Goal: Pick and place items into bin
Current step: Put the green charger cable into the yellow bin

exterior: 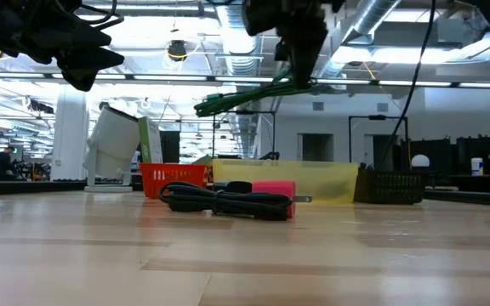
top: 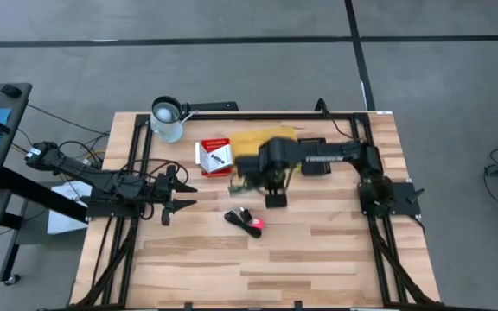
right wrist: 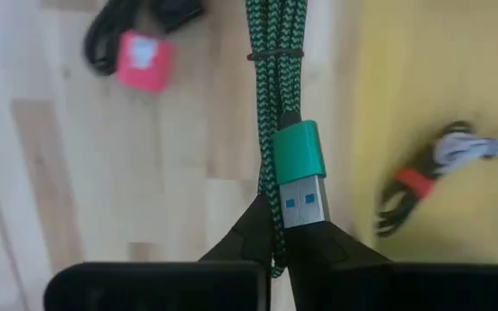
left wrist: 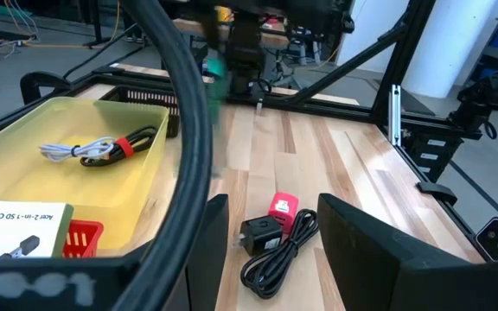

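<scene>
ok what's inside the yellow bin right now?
Inside the yellow bin lie a grey-white cord bundle and a black one with a red tie. The right arm covers part of it from above, so the rest is hidden.

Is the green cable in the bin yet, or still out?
Out. The right claw is shut on the green cable and holds it in the air at the yellow bin's edge, above the table.

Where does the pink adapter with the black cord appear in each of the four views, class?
High view: pink adapter on the table below centre.
Low view: centre, behind its black cord.
Left wrist view: lower middle.
Right wrist view: upper left.
Shared landmark: the yellow bin, just beyond it.
</scene>
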`<action>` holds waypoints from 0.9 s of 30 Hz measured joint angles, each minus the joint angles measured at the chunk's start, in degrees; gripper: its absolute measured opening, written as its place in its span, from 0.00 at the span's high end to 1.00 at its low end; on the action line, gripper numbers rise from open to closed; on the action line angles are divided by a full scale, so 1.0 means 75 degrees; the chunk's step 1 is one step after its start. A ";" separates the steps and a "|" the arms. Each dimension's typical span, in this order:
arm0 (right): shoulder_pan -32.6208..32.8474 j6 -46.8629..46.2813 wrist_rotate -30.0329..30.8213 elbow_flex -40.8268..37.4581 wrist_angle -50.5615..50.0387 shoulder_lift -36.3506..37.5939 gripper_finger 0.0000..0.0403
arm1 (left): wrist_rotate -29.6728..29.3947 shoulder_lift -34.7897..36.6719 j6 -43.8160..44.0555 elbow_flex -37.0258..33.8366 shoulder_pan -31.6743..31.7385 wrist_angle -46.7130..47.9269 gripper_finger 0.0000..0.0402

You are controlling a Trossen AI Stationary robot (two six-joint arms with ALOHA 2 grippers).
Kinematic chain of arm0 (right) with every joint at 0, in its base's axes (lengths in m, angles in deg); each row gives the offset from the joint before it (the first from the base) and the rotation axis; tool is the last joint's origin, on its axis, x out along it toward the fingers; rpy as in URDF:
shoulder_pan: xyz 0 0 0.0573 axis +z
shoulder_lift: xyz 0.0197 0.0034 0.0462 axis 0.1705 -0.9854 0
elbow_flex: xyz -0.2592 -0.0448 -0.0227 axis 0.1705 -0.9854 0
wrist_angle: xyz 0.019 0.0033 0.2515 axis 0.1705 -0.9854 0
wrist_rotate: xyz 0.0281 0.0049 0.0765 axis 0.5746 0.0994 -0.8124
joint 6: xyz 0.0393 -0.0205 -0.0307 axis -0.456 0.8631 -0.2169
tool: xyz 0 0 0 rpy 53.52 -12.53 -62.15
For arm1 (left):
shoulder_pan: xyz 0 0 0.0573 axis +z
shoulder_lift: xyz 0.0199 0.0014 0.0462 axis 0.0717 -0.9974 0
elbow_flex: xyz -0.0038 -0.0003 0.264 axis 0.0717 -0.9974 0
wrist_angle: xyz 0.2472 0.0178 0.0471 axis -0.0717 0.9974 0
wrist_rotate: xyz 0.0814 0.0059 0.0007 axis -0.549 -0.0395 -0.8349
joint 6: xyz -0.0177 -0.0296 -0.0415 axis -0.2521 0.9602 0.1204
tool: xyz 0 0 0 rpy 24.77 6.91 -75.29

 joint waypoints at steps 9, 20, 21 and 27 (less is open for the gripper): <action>-0.1822 0.0380 0.0175 0.0105 -0.0003 0.0005 0.95 | 0.0000 0.0000 -0.0020 0.0000 0.0000 0.0000 0.58; -0.3145 -0.0362 0.0143 0.0105 0.0563 0.0002 0.85 | 0.0000 -0.0003 0.0017 0.0000 0.0000 0.0000 0.58; -0.3156 -0.0437 0.0143 0.0105 0.0565 0.0002 0.84 | 0.0000 -0.0001 0.0017 0.0000 -0.0001 0.0000 0.58; -0.2985 -0.0494 0.0134 0.0104 0.0552 -0.0030 0.75 | 0.0000 -0.0003 0.0026 0.0000 0.0000 0.0000 0.58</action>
